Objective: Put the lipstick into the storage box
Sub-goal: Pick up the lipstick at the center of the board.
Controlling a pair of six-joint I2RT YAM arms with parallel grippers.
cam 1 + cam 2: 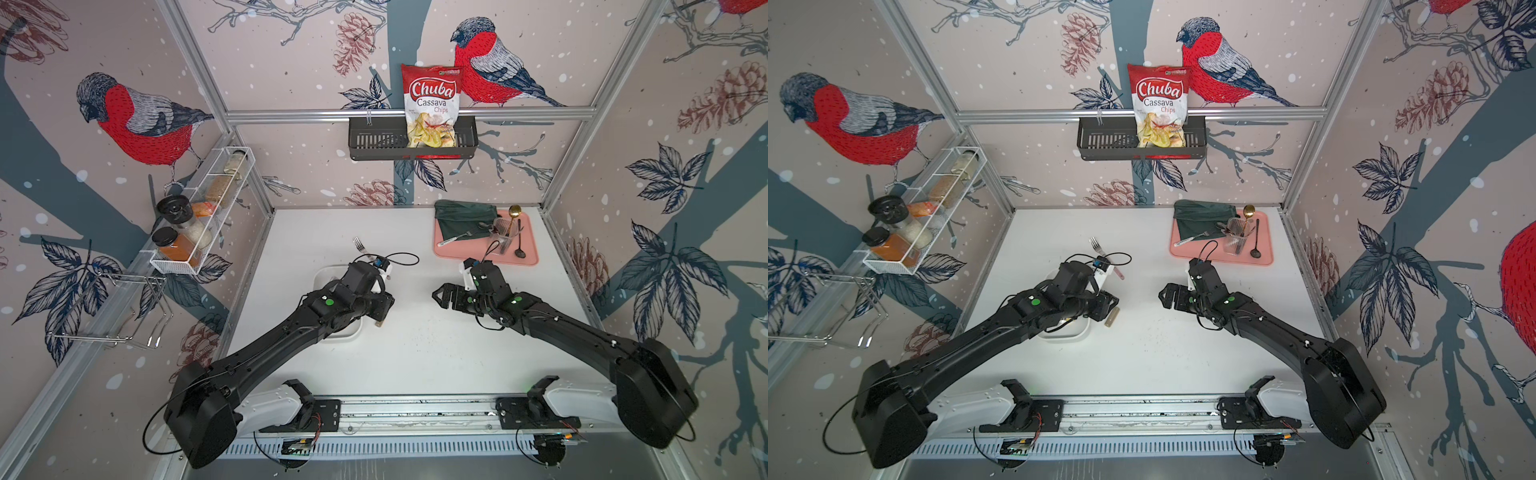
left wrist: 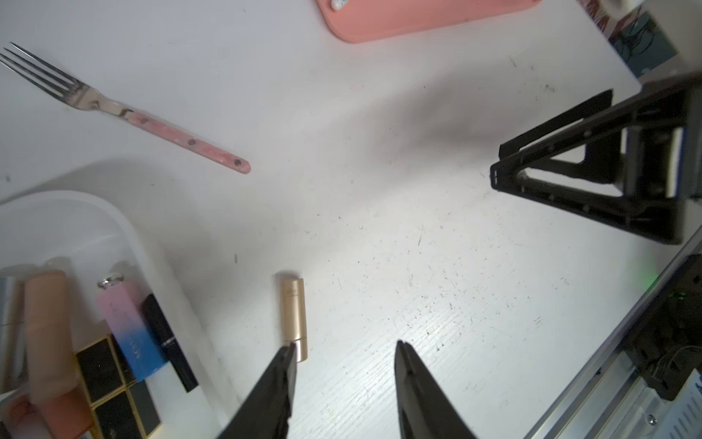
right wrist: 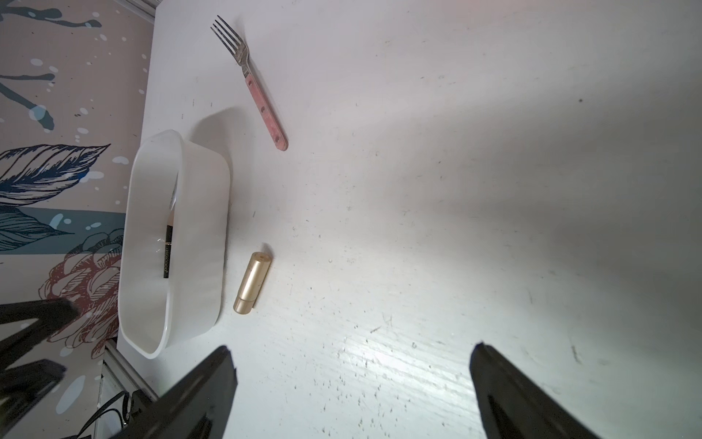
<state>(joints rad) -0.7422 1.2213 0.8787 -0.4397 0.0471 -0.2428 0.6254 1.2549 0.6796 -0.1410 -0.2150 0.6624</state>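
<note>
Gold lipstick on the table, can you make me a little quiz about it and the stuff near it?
1. True or false: the gold lipstick is inside the storage box.
2. Pick one: what colour is the handle of the fork? A green, B pink, C blue.
3. Fill the gap: the right gripper is open and holds ____.

Key
1. False. It lies outside, beside the storage box.
2. B.
3. Nothing.

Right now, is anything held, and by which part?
Nothing is held: left gripper and right gripper are open; the gold lipstick lies on the table.
</note>
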